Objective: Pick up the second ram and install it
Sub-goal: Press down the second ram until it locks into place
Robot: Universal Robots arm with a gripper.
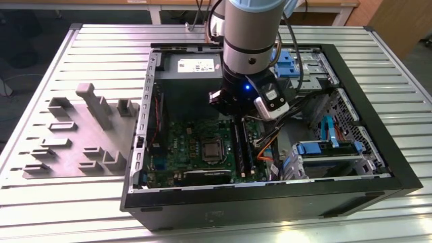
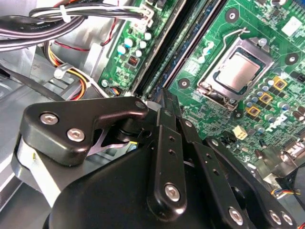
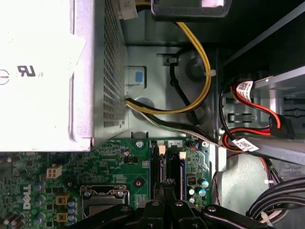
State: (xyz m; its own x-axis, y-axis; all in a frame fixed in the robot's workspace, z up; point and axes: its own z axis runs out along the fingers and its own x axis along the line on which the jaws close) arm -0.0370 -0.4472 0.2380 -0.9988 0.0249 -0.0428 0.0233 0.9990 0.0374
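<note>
I hang inside the open computer case (image 1: 405,182), my gripper (image 1: 238,117) low over the green motherboard (image 1: 196,147), right above the long black memory slots (image 3: 167,164). My fingers (image 2: 167,102) look closed or nearly so, though I cannot tell for sure whether they hold the second ram. Yellow and black cables (image 3: 190,102) crowd close beside me, the processor socket (image 2: 237,71) sits nearby, and the grey power supply (image 3: 52,71) stands near.

Matt black gripper (image 2: 164,102), glossy green motherboard (image 2: 267,62), ribbed bare-metal table (image 1: 60,202)
</note>
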